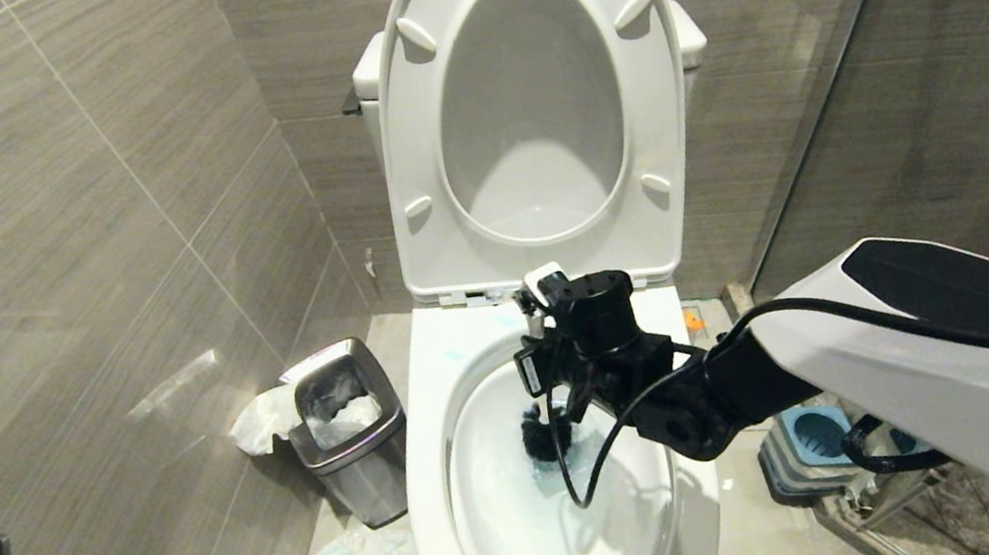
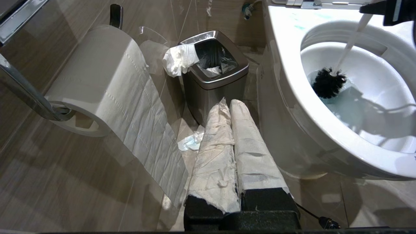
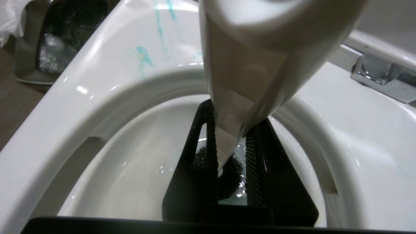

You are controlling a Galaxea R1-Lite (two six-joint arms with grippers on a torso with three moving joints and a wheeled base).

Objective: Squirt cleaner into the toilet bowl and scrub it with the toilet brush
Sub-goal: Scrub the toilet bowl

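1. The right gripper hangs over the toilet bowl, and its jaws are closed on the handle of the toilet brush. The pale stick goes down between the jaws, and the dark bristle head sits low in the basin, in the water tinted blue.
2. The cleaner shows as thin blue-green streaks on the flat rim near the hinges, and as a pale tint in the water around the bristles. I judge that the squirting is done and the scrubbing is in hand.
3. What can go wrong: the grip is high on a long thin handle, so a hard push against the wall of the basin can turn the stick between the jaws, or bend it, and the head then slides without scrubbing.
4. A quick stroke can also throw the tinted water over the rim onto the floor, where loose paper lies beside the waste bin.
5. The streaks on the rim lie above the bristles, so I think they can remain unwashed.
6. The left gripper is parked low beside the bowl, its paper-wrapped jaws closed on nothing.
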